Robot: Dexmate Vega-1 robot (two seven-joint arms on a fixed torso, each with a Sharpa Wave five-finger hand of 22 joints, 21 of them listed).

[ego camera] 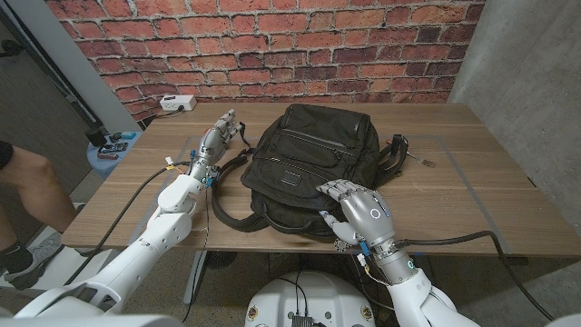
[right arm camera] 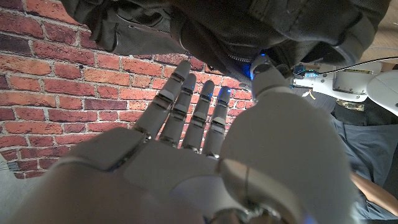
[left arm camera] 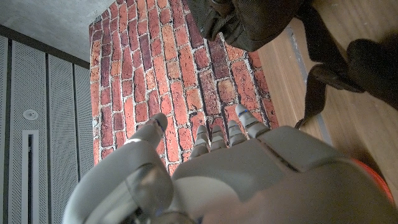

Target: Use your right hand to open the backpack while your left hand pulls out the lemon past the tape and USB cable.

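Observation:
A black backpack [ego camera: 304, 163] lies zipped up in the middle of the wooden table [ego camera: 472, 200], with straps trailing off its left and right sides. My right hand [ego camera: 356, 211] hovers at the bag's near right corner, fingers spread and holding nothing; in the right wrist view the fingers [right arm camera: 189, 106] reach toward the backpack [right arm camera: 261, 31]. My left hand [ego camera: 218, 136] stands at the bag's far left side, fingers extended and empty. The left wrist view shows its fingers [left arm camera: 217, 134] beside the backpack [left arm camera: 249, 22] and a strap [left arm camera: 323, 81]. Lemon, tape and cable are hidden.
A white power strip [ego camera: 178, 103] sits on the table's far left corner, with small items on a blue stand [ego camera: 113, 145] nearby. A person's leg [ego camera: 32, 182] is at the left edge. A small metal clip [ego camera: 425, 162] lies right of the bag. Cables run along both arms.

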